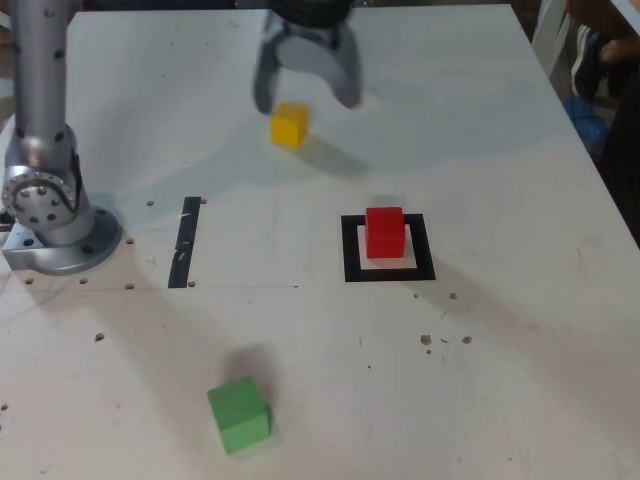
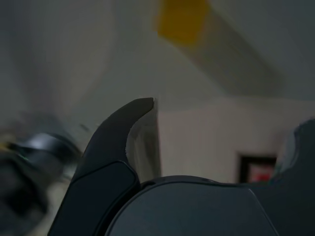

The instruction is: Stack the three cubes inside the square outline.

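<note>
A red cube [image 1: 384,232] stands inside the black square outline [image 1: 351,250] right of the table's middle in the exterior view. Farther back lies a yellow cube [image 1: 289,125], and my gripper [image 1: 305,96] hovers just above and behind it, jaws spread wide with nothing between them. The green cube [image 1: 239,414] rests alone near the front edge. In the blurred wrist view the yellow cube [image 2: 181,20] lies ahead of one dark finger [image 2: 129,129], and the red cube [image 2: 260,173] in its outline peeks past the gripper body.
The arm's silver base [image 1: 45,215] stands at the exterior view's left edge. A straight black tape strip [image 1: 186,241] lies between the base and the outline. A person's dark sleeve [image 1: 605,60] shows at the far right edge.
</note>
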`<state>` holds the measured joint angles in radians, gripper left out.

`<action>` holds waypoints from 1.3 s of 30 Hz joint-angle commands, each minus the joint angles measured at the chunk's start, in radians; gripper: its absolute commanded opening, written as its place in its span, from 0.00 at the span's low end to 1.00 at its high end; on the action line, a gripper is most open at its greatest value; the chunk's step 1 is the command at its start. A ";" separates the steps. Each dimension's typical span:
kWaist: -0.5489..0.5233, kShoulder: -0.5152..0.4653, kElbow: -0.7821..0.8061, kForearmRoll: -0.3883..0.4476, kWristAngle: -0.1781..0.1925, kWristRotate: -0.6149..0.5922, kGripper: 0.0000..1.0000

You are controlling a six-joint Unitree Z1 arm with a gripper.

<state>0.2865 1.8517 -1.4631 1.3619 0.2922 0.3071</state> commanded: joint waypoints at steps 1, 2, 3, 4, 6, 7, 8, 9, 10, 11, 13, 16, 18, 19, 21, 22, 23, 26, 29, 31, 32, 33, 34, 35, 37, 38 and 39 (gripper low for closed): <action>0.065 -0.007 0.011 -0.020 0.032 0.096 0.99; 0.086 -0.007 0.018 -0.034 0.049 0.123 0.99; 0.104 -0.005 0.026 -0.052 0.062 0.147 0.99; 0.120 -0.001 0.035 -0.073 0.071 0.172 0.99; 0.144 0.018 0.053 -0.113 0.073 0.221 0.99; 0.153 0.032 0.062 -0.132 0.072 0.242 0.99; 0.161 0.048 0.071 -0.149 0.069 0.261 0.99; 0.169 0.071 0.081 -0.167 0.066 0.282 0.99; 0.173 0.088 0.086 -0.177 0.064 0.294 0.99; 0.176 0.103 0.090 -0.186 0.064 0.303 0.99; 0.179 0.121 0.099 -0.201 0.064 0.317 0.99; 0.182 0.132 0.115 -0.218 0.068 0.330 0.98; 0.183 0.135 0.127 -0.230 0.071 0.333 0.98; 0.184 0.137 0.133 -0.236 0.073 0.334 0.97; 0.184 0.144 0.142 -0.248 0.074 0.334 0.94; 0.184 0.148 0.144 -0.253 0.074 0.334 0.93; 0.184 0.153 0.145 -0.257 0.073 0.334 0.91; 0.184 0.168 0.140 -0.265 0.069 0.338 0.84; 0.184 0.176 0.136 -0.280 0.055 0.348 0.74; 0.184 0.184 0.134 -0.292 0.046 0.353 0.66; 0.184 0.189 0.133 -0.297 0.041 0.355 0.62; 0.184 0.194 0.132 -0.301 0.037 0.356 0.57; 0.184 0.198 0.131 -0.303 0.034 0.357 0.53; 0.184 0.202 0.129 -0.305 0.032 0.357 0.49; 0.184 0.206 0.125 -0.305 0.027 0.357 0.42; 0.184 0.207 0.124 -0.305 0.025 0.357 0.39; 0.184 0.208 0.122 -0.305 0.023 0.357 0.36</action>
<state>0.4694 2.0560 -1.3358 1.0574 0.3167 0.6626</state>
